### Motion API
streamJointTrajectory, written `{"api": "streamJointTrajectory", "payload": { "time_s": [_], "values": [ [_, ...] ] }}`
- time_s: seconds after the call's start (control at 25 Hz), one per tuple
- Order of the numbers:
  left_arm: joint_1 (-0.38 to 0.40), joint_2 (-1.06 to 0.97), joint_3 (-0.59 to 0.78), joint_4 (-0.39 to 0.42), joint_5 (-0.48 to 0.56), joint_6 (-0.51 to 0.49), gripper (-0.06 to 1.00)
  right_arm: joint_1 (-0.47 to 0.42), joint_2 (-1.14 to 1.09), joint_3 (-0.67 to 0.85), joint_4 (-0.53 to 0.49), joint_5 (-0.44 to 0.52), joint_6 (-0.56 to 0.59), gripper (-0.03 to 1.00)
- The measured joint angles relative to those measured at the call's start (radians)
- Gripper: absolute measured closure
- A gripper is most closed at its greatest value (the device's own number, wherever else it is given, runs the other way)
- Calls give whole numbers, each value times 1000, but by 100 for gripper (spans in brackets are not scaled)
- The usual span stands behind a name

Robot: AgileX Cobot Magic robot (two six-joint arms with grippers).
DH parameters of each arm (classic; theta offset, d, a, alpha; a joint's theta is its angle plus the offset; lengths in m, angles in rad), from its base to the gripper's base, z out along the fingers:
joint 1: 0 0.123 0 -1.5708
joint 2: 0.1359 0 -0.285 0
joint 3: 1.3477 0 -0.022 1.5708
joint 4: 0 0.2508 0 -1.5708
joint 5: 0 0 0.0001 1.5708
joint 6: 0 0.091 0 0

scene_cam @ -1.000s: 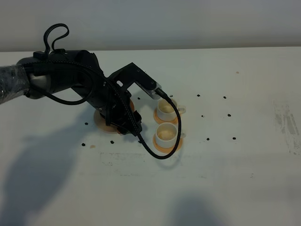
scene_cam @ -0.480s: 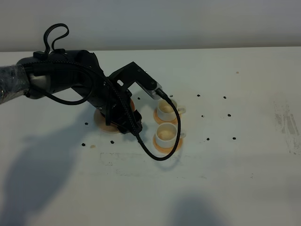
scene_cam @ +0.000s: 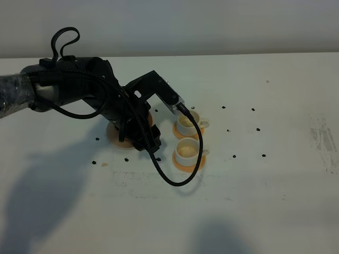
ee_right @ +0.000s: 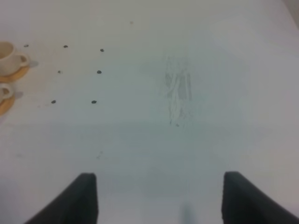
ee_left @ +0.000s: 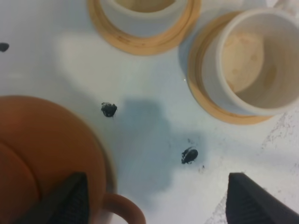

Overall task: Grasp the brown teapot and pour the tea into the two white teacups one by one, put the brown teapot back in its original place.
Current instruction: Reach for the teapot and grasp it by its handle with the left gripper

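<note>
The brown teapot (ee_left: 42, 154) fills one corner of the left wrist view, its loop handle (ee_left: 124, 211) lying between my left gripper's (ee_left: 159, 205) open fingers, close to one fingertip (ee_left: 70, 200). In the high view the left arm covers the teapot; only the beige saucer's edge (scene_cam: 112, 135) shows under it, with the left gripper (scene_cam: 144, 142) low over it. The two white teacups (scene_cam: 186, 124) (scene_cam: 186, 151) stand on orange coasters just right of it, with pale liquid inside; both show in the left wrist view (ee_left: 254, 60) (ee_left: 145, 7). My right gripper (ee_right: 163, 196) is open and empty over bare table.
The left arm's black cable (scene_cam: 172, 180) loops down in front of the nearer cup. Small black marks (scene_cam: 234, 156) dot the white table around the cups. A scuffed patch (scene_cam: 323, 137) lies at the far right. The right arm is out of the high view.
The left arm has barely moved and its cable loop hangs a little lower, in front of the nearer cup. The cups have not moved.
</note>
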State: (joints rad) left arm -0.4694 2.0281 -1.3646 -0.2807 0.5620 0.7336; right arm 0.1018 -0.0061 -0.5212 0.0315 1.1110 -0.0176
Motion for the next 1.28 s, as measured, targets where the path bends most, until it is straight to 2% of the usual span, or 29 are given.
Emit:
{"api": "streamJointTrajectory", "payload": {
  "time_s": [0.6, 1.28],
  "values": [
    [-10, 4, 0, 9, -19, 35, 35, 0, 0, 0, 0, 0, 0, 42],
    [-22, 5, 0, -39, -72, 97, 35, 0, 0, 0, 0, 0, 0, 42]
  ]
}}
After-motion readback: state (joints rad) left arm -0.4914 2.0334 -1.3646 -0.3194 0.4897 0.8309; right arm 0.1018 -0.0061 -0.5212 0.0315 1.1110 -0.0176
